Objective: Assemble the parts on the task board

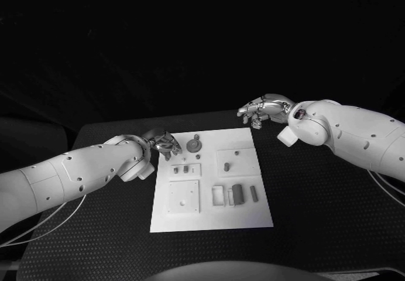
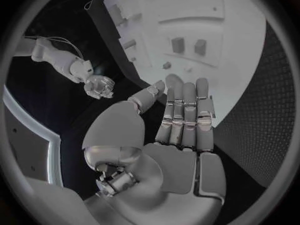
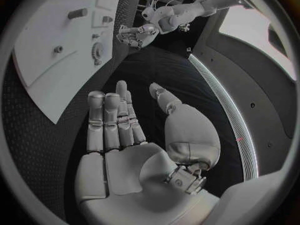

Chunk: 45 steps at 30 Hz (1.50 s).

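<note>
On the black table [image 1: 101,234] the white task board [image 1: 211,216] lies with its long axis running away from the robot, grey parts [image 1: 238,193] resting in its recesses, the empty left hand [image 1: 164,142] at its far-left edge and the empty right hand [image 1: 263,109] beyond its far-right corner, both with fingers partly curled.

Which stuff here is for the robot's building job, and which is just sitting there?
For the job:
white board
round part
dark bar part
left hand
right hand

Just there:
black table
</note>
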### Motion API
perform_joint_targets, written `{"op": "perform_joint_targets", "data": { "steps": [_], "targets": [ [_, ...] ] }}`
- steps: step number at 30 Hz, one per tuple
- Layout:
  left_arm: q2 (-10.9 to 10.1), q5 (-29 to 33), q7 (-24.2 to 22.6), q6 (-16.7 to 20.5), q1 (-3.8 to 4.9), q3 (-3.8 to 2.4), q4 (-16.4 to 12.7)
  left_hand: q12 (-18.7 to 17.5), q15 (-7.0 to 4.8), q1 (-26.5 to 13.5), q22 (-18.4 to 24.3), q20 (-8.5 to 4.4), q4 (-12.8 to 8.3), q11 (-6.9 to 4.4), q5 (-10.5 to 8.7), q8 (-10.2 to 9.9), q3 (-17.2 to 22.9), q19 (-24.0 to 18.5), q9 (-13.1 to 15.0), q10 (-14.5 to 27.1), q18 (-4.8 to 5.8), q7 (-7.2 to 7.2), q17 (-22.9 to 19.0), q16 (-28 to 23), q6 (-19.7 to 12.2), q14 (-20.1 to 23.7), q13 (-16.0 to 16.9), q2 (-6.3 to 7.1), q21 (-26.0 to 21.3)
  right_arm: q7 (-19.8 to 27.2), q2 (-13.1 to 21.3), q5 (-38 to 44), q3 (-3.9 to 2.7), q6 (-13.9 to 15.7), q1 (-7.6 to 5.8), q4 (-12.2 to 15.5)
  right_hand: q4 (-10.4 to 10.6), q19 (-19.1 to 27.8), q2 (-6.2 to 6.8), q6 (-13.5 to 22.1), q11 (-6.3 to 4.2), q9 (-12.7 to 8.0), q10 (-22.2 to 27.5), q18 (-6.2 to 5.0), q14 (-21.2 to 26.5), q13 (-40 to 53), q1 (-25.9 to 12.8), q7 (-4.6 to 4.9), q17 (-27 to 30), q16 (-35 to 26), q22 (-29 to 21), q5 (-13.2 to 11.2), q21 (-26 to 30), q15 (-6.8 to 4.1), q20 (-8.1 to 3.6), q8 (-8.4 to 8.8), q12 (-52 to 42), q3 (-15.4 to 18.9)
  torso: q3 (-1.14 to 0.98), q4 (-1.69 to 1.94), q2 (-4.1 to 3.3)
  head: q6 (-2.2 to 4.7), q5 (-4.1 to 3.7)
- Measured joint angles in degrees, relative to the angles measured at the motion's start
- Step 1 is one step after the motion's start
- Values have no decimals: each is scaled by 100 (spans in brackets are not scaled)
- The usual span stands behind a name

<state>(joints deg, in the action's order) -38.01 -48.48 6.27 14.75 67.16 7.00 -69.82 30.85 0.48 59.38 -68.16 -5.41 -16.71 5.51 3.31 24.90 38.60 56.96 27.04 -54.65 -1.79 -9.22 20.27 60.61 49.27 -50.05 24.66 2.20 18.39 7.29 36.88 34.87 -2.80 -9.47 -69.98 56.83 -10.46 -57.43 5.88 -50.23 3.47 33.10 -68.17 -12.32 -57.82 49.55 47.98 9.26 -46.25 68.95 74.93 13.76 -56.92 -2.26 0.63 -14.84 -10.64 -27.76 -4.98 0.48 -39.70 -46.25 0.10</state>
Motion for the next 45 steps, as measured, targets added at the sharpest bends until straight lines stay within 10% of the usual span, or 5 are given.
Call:
{"op": "perform_joint_targets", "data": {
  "steps": [3, 11, 24, 45],
  "targets": [
    [61, 0, -409, 64, 0, 0, 0, -557, 169, 249, 149, 168, -6, 147, -1, -80, -22, -59, -81, 31, -49, -39, -73, -254, -87, 24, -437, 220, -190, 0, -4, 0, 0, -1, 0, 7, 0, 0, 0, 1, 0, 0, 0, 0, 10, 0, 0, 0, 5, 0, 0, 0, 0, -10, 0, 0, 0, 0, -1, -4, -1, 16, 1],
    [232, -957, -983, 291, 1, 17, 79, -1217, 145, 749, 170, 179, -18, 202, -1, -210, -650, 164, -226, -219, -140, 28, 53, -264, -99, -169, -958, 585, -210, 0, -5, 0, 0, -2, 0, 17, 0, 0, 0, 2, 0, -1, 0, 0, 12, 0, 0, -2, 5, 0, 0, 0, 0, -12, 0, 0, 0, 0, -1, 1, -5, 31, -9],
    [669, -2635, -830, 715, -6, 314, 288, -1520, -77, 954, 16, -44, -12, 33, -1, -277, -1036, 937, -383, -747, -126, 43, 534, 162, 222, -847, -1210, 580, 113, -1, -18, 0, 0, -5, 1, 31, -16, 1, 0, 2, 0, -1, 0, 0, 12, 1, 0, -5, 4, 0, 0, 0, 0, -12, 1, 0, 0, -16, 6, 1, -17, 34, -41],
    [949, -3260, -568, 923, -65, 379, 711, -1649, -235, 975, -515, -207, -2, -102, -1, -343, -994, 1403, -489, -1056, -89, 114, 1111, 747, 477, -1220, -1187, 481, 612, 1, -27, 1, 0, -6, 3, 83, -16, 4, 0, -5, 0, -2, 0, 0, 10, -4, 0, -16, 3, 0, 0, 0, 0, -10, 5, 0, 0, -16, 3, -2, -21, 42, -77]
  ]
}}
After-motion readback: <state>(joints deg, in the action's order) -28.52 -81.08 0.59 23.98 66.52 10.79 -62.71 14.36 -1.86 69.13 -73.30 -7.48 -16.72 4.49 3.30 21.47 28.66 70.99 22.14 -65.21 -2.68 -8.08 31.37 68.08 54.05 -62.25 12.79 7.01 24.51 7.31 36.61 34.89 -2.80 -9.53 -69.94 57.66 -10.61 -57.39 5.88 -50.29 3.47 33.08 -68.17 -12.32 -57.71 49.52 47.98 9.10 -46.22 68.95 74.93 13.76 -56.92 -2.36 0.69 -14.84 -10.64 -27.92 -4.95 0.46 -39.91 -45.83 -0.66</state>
